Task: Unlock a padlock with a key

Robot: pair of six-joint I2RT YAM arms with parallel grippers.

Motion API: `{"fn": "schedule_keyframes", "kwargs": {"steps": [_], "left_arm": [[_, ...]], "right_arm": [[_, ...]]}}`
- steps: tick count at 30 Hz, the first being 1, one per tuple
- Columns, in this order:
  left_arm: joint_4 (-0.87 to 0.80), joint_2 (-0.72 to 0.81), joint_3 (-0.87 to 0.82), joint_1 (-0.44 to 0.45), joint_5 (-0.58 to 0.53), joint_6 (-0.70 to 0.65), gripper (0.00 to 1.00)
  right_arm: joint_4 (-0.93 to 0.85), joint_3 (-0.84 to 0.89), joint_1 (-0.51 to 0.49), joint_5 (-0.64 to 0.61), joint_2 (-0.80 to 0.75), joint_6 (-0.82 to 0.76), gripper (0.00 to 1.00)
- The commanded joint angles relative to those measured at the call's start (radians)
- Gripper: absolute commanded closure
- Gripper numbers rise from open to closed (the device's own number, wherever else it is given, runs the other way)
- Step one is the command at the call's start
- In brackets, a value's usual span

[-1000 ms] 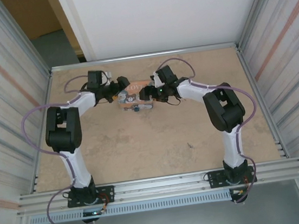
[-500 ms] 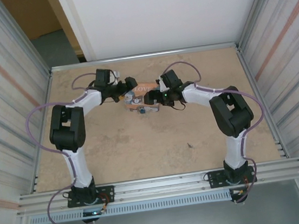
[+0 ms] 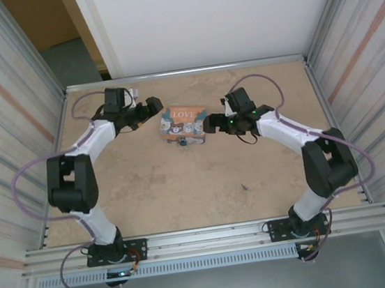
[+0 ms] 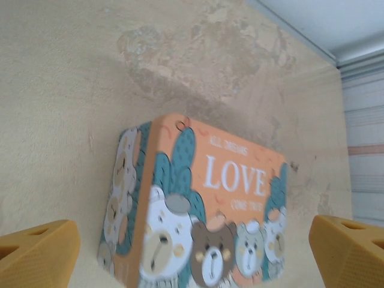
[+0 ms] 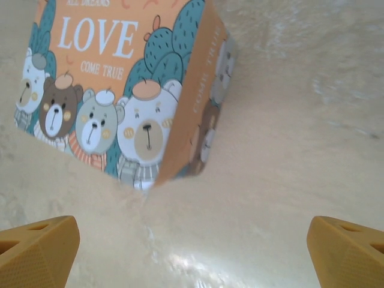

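Padlock (image 3: 192, 142) first: from the overhead camera I read it as the tiny dark speck at the near edge of the LOVE box (image 3: 182, 119), touching it or just beside it. It is too small for me to tell whether its shackle is closed. The box rests on the tabletop (image 3: 184, 194) between my two arms. My left hand (image 3: 153, 107) hovers just off the box's left side, its yellow fingers (image 4: 37, 247) spread wide with nothing between them. My right hand (image 3: 209, 124) sits just off the box's right side, its fingers (image 5: 36, 245) equally spread and empty. As I judge it, the task has barely begun: no key is in either hand, nothing has gone into the lock, and I'd treat it as locked. Essentially everything remains: getting hold of the key, steadying the padlock, inserting, turning and freeing the shackle.
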State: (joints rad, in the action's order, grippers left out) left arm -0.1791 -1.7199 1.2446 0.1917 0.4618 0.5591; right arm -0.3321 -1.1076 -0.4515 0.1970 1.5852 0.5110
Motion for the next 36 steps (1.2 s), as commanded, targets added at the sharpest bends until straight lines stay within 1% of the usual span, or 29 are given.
{"fn": "schedule_keyframes", "kwargs": {"steps": [1,5,10,14,17,22,27,36], "left_arm": [[-0.015,0.122,-0.092,0.013,-0.035,-0.04,0.01],[-0.024,0.267,-0.204,0.043,-0.091,-0.051,0.01],[-0.058,0.422,-0.315,0.092,-0.179,-0.047,0.01],[-0.068,0.52,-0.392,0.129,-0.235,-0.011,0.01],[-0.06,0.573,-0.449,0.155,-0.263,0.024,0.01],[-0.052,0.623,-0.519,0.163,-0.291,0.056,0.01],[-0.057,0.629,-0.532,0.163,-0.307,0.06,0.01],[-0.055,0.614,-0.538,0.161,-0.311,0.065,0.01]], "right_arm": [[-0.205,0.029,0.001,-0.074,-0.107,-0.068,0.06],[-0.385,0.064,-0.001,-0.106,-0.202,-0.088,0.1],[-0.607,0.075,-0.024,-0.156,-0.251,-0.084,0.15],[-0.689,0.102,-0.074,-0.177,-0.272,-0.069,0.19],[-0.732,0.12,-0.118,-0.196,-0.252,-0.059,0.23],[-0.733,0.146,-0.18,-0.196,-0.19,-0.052,0.29],[-0.713,0.147,-0.225,-0.186,-0.108,-0.063,0.36],[-0.665,0.146,-0.244,-0.154,0.024,-0.1,0.5]]}}
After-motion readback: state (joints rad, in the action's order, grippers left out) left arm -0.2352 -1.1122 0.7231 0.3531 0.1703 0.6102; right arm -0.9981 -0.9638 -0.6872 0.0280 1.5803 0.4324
